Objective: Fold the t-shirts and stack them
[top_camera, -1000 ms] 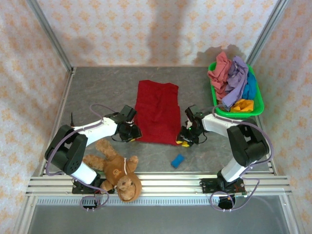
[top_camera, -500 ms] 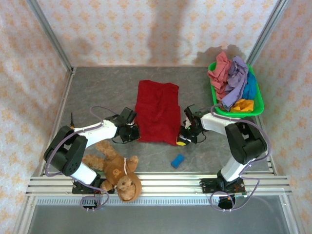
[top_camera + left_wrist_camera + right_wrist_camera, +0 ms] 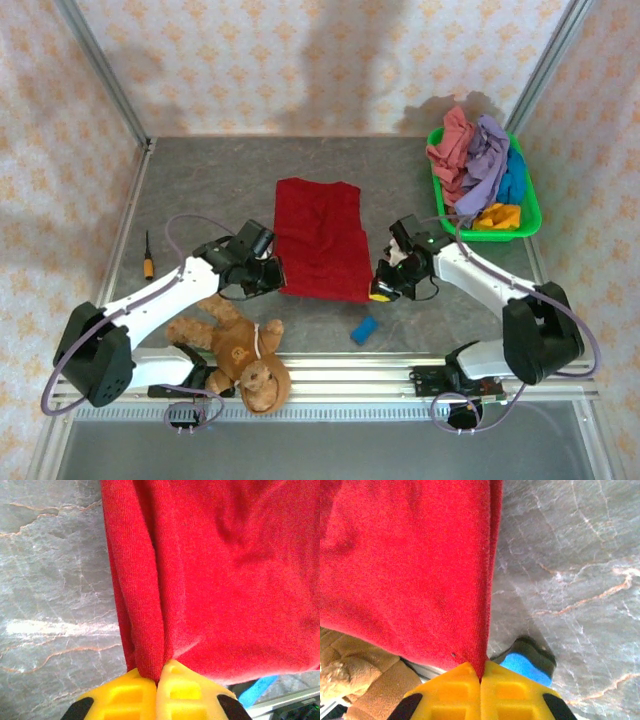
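Observation:
A dark red t-shirt [image 3: 320, 238] lies folded in a long rectangle at the table's middle. My left gripper [image 3: 275, 277] is shut on its near left corner, the cloth [image 3: 210, 575] pinched between the yellow fingertips [image 3: 125, 692]. My right gripper [image 3: 378, 290] is shut on the near right corner, the red edge [image 3: 420, 565] running into its closed yellow fingers [image 3: 512, 690]. The near edge of the shirt hangs lifted off the table between the two grippers. More t-shirts, salmon pink [image 3: 452, 142], lavender [image 3: 486, 160], teal blue [image 3: 514, 180] and orange-yellow [image 3: 498, 216], are heaped in the basket.
A bright green basket [image 3: 528, 216] stands at the back right. A brown teddy bear [image 3: 240, 345] lies at the near left by the rail. A small blue block [image 3: 364, 329] lies near the front, below the shirt. A small screwdriver-like tool [image 3: 148, 258] lies at the left.
Both grippers have closed on the shirt's near corners and raised them. The shirt's near edge has lifted and its far edge has slid toward the arms.

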